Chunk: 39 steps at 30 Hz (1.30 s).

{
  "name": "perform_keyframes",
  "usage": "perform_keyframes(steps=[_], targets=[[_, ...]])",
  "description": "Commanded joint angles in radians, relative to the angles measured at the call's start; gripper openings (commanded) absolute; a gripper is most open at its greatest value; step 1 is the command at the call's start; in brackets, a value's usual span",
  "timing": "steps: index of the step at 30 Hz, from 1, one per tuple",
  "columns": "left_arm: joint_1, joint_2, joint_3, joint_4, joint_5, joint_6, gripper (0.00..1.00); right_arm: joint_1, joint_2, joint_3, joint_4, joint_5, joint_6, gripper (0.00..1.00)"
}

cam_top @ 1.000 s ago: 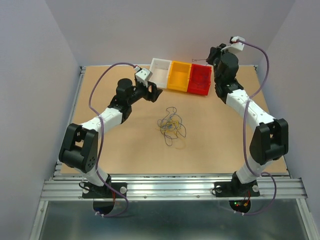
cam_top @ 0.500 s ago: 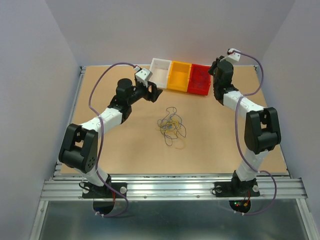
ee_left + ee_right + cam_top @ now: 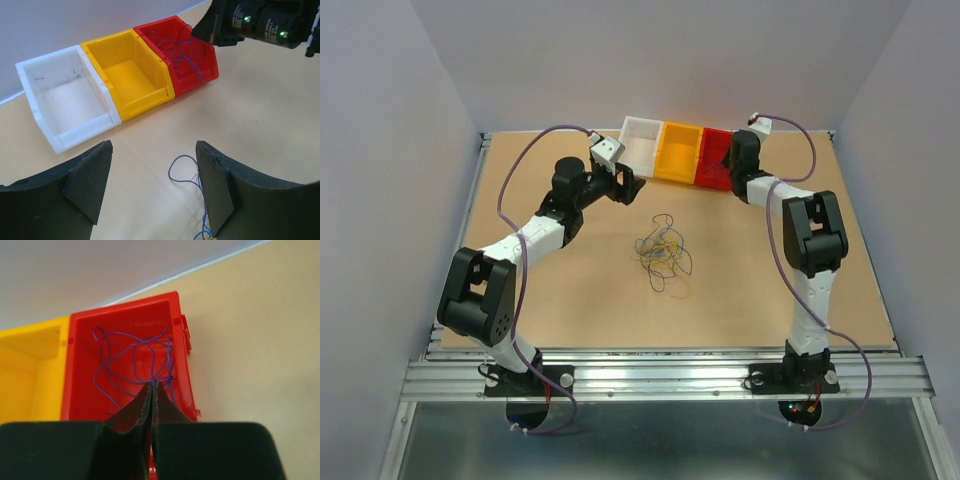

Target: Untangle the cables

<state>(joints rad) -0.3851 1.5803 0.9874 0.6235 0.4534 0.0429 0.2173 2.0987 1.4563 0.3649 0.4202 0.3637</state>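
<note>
Three bins are sitting in a row at the table's (image 3: 570, 300) 12 o'clock edge. The white bin (image 3: 75, 135) and the yellow bin (image 3: 145, 97) are showing bare floors, while the red bin (image 3: 75, 390), at the row's 3 o'clock end, is holding loose dark blue cables (image 3: 137, 365). The right gripper (image 3: 152, 390) is hovering over it, clenched tight. The tangle of cables (image 3: 663, 252) is lying mid-table, and the left gripper (image 3: 154, 150) is hanging released at its 11 o'clock. Pale grey walls (image 3: 400, 120) are enclosing the tan board.

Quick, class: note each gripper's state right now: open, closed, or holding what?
Left gripper: open, holding nothing.
Right gripper: closed over the red bin; whether a blue wire is pinched cannot be told.
</note>
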Motion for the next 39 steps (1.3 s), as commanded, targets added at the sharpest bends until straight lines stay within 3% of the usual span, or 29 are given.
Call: perform_keyframes(steps=[1,17,25,30,33,39], targets=[[-0.001,-0.06,-0.015,0.05,0.018,-0.005,0.79,0.002,0.064,0.153,-0.096,0.032,-0.017,0.01],[-0.003,-0.065,-0.013,0.05,0.022,0.0,0.79,0.013,0.412,0.639,-0.521,0.003,-0.029,0.01],[-0.001,-0.065,-0.013,0.05,0.022,0.002,0.79,0.013,0.437,0.624,-0.529,-0.011,0.009,0.02],[-0.003,-0.063,-0.013,0.05,0.022,0.002,0.79,0.016,0.345,0.619,-0.524,-0.009,0.015,0.14],[-0.003,-0.065,-0.015,0.05,0.022,0.003,0.79,0.016,0.285,0.602,-0.526,-0.005,0.008,0.28],[-0.001,-0.063,-0.015,0.05,0.019,0.005,0.79,0.016,0.199,0.549,-0.52,-0.003,0.011,0.36]])
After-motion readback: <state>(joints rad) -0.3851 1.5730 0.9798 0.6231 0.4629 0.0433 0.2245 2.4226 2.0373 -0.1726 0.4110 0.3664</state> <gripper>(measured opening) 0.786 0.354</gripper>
